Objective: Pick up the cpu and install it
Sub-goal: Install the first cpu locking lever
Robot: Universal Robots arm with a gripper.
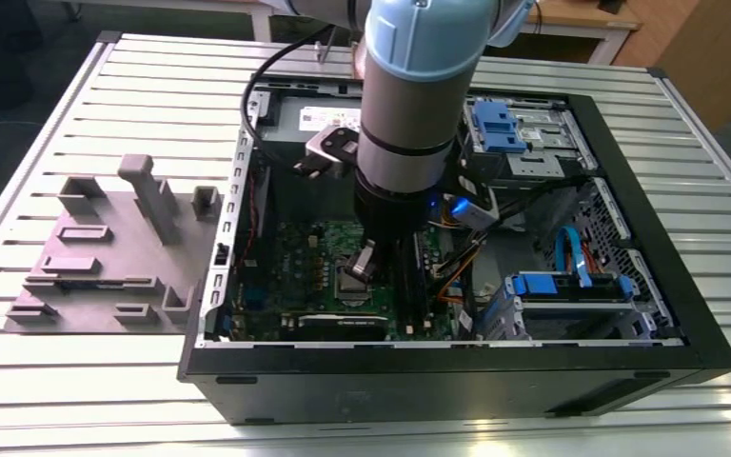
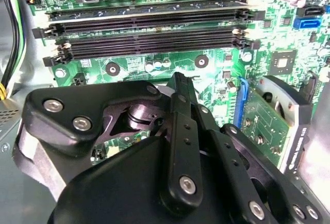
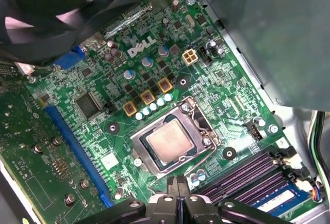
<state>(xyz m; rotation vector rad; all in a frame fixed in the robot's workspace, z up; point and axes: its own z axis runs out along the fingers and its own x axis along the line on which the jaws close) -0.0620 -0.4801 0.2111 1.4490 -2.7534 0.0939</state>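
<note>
I see the small flat square cpu [image 3: 168, 142] with its silvery-grey metal top seated in the square metal-framed socket [image 3: 178, 136] on the green motherboard [image 3: 103, 105]. My end effector [image 3: 178, 188] hangs just beside the socket, its black fingers [image 3: 181, 182] pressed together with nothing between them. In the exterior view the end effector [image 1: 363, 269] reaches down into the open black computer case [image 1: 467, 371], which lies on the slatted metal table [image 1: 87, 381], with a grey moulded fixture [image 1: 106, 252] at the exterior view's left.
</note>
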